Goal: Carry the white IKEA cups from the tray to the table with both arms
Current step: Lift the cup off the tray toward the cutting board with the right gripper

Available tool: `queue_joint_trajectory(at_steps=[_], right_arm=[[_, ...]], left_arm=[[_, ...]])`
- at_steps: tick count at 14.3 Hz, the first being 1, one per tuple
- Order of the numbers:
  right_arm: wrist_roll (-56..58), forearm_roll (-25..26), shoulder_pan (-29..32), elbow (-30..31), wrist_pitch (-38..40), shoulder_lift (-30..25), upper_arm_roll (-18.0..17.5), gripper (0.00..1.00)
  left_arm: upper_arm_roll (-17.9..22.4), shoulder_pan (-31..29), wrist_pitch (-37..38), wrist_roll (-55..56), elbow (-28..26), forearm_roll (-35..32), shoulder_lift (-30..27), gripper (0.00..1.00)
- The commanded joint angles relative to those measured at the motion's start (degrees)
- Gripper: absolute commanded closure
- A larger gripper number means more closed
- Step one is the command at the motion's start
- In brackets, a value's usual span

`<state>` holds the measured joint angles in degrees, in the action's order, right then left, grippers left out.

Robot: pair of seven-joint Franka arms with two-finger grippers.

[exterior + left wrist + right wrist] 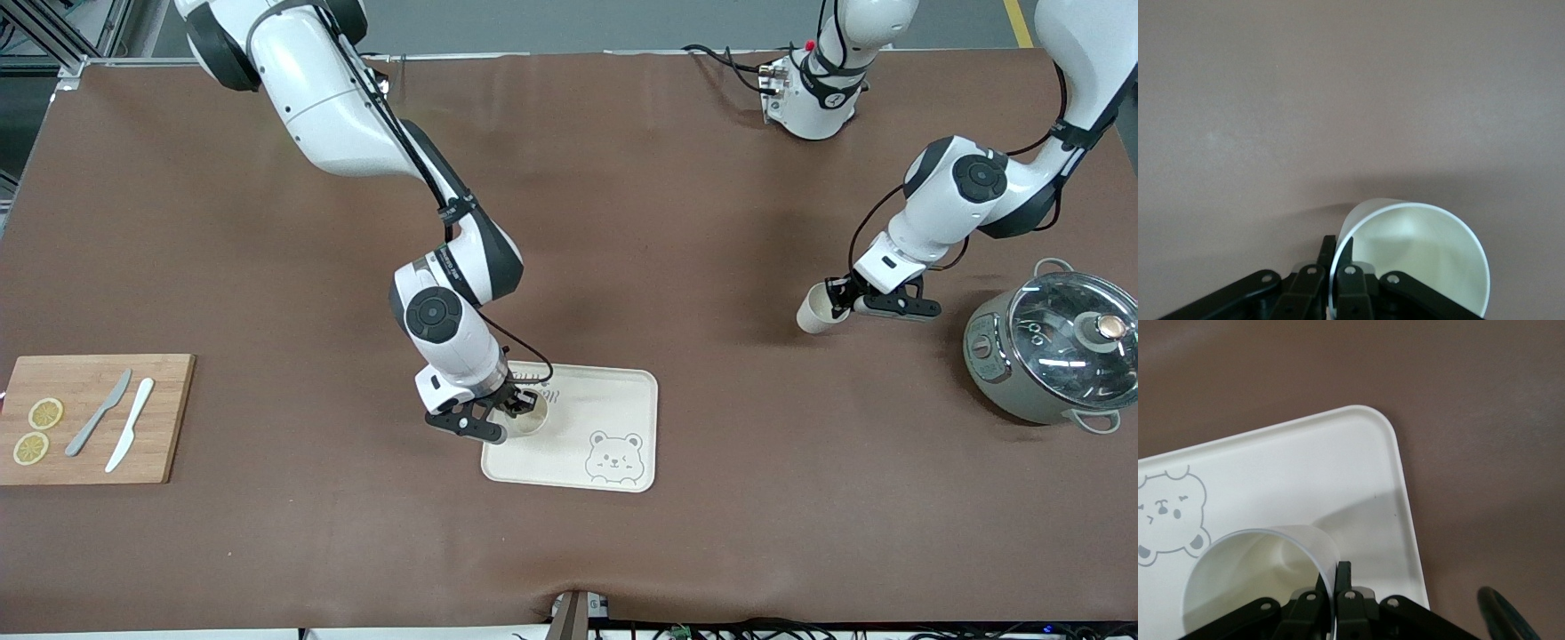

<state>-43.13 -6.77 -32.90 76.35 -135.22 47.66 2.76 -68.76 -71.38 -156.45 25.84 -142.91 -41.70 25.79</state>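
Observation:
Two white IKEA cups are in view, each pinched by its rim. My right gripper [514, 406] [1335, 577] is shut on the wall of one cup [531, 416] [1248, 577], one finger inside and one outside. That cup is upright, low over a corner of the cream bear tray [605, 400] [1305, 467]. I cannot tell whether it touches the tray. My left gripper [842, 299] [1336, 250] is shut on the rim of the other cup [814, 310] [1425, 260]. This cup hangs tilted over bare brown table between the tray and the pot.
A wooden cutting board [169, 418] with two lemon slices, a grey knife [100, 412] and a white knife [131, 423] lies at the right arm's end. A grey pot [1053, 351] with a glass lid stands at the left arm's end.

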Motion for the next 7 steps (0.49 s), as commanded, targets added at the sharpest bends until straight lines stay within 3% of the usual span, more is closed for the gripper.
queue_joint_trajectory(at_steps=[1,7], right_arm=[[0.1,-0.1,1.0,0.7,5.5,-4.6,0.4,1.0],[10.5,-0.7,8.0,1.1,18.6,-12.5,0.1,1.0]], left_arm=[[0.5,0.4,-0.3,0.0,1.1,-1.5,1.2,1.0],[6.4,7.2,-0.3,0.1,3.9,-1.6,2.2,1.0]])
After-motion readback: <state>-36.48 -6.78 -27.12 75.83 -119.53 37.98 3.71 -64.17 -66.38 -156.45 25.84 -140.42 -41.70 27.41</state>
